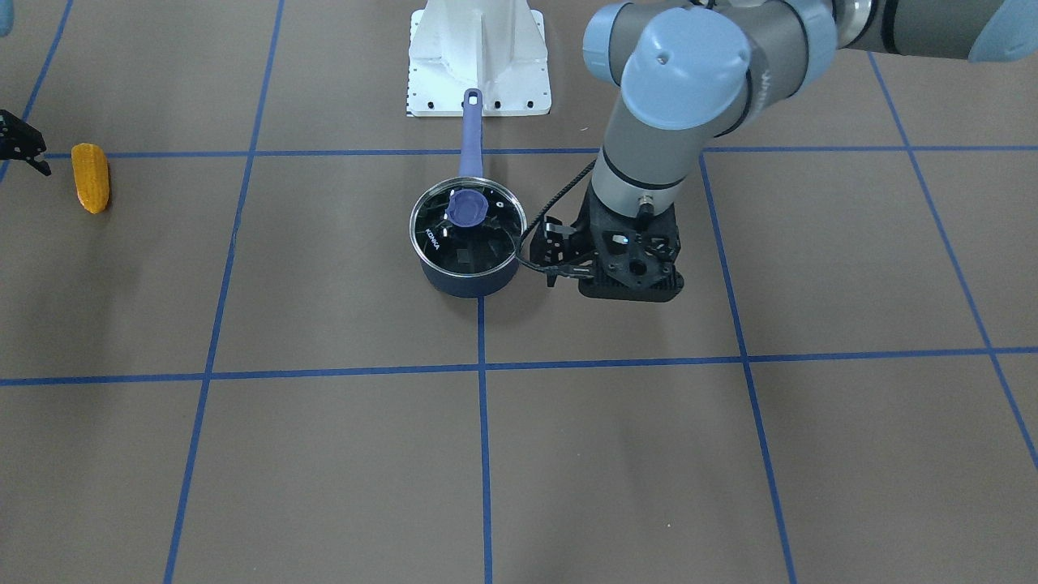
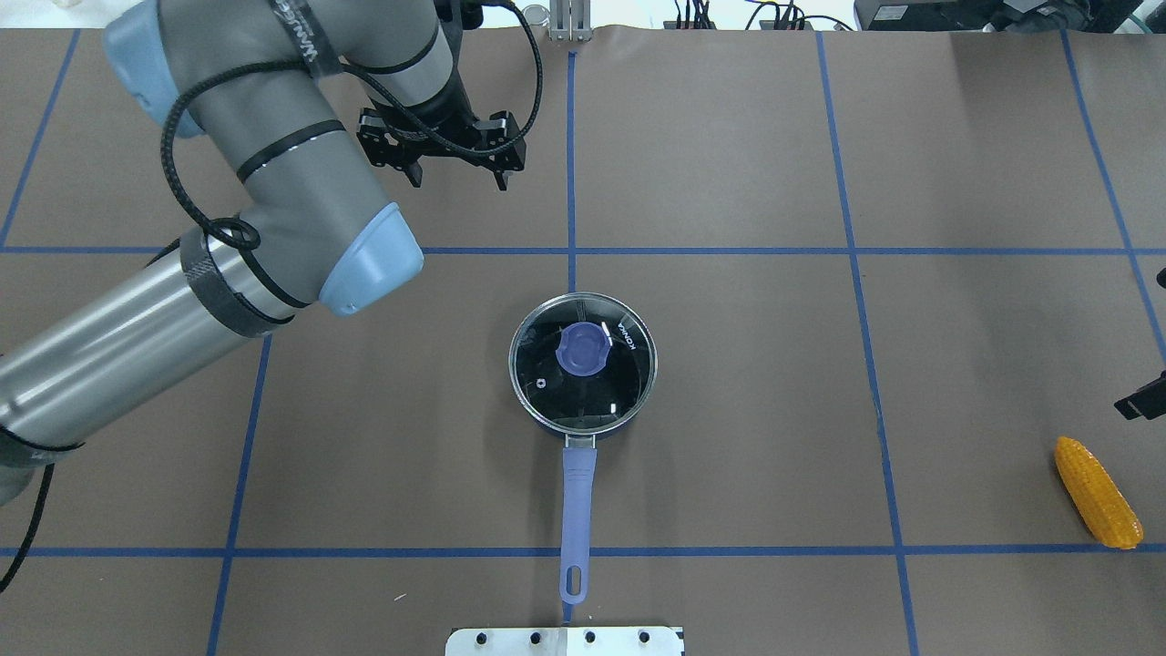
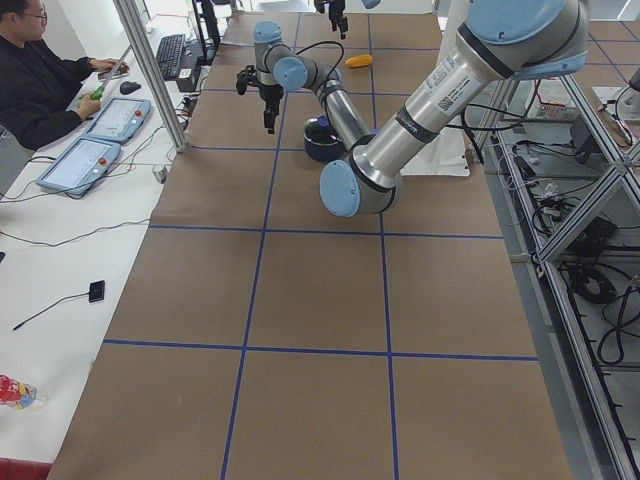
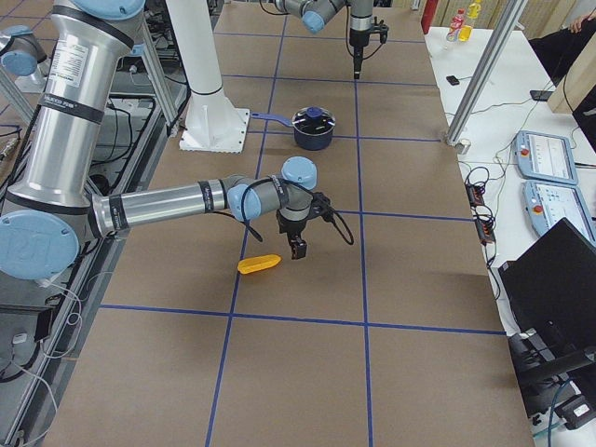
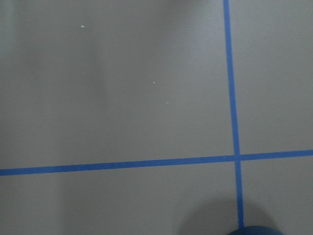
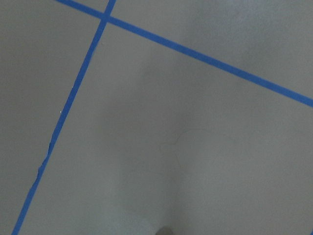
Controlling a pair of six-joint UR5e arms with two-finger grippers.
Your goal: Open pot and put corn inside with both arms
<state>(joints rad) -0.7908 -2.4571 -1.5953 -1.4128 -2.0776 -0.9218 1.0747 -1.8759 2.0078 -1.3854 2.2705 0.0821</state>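
A dark blue pot [image 1: 469, 280] with a glass lid [image 2: 583, 392] and a blue knob [image 2: 583, 350] stands mid-table, its long blue handle [image 2: 577, 510] pointing toward the robot base. The lid is on. The yellow-orange corn [image 2: 1098, 492] lies on the table at the far right of the overhead view; it also shows in the front view [image 1: 91, 177]. My left gripper [image 2: 458, 179] hovers open and empty beyond the pot, to its left. My right gripper [image 1: 24, 150] is beside the corn, open and empty.
The white robot base plate [image 1: 478, 57] sits just behind the pot handle. Blue tape lines grid the brown table. An operator [image 3: 40, 70] sits at a side desk with control panels. Metal frame posts [image 4: 484, 65] stand along the table's far side.
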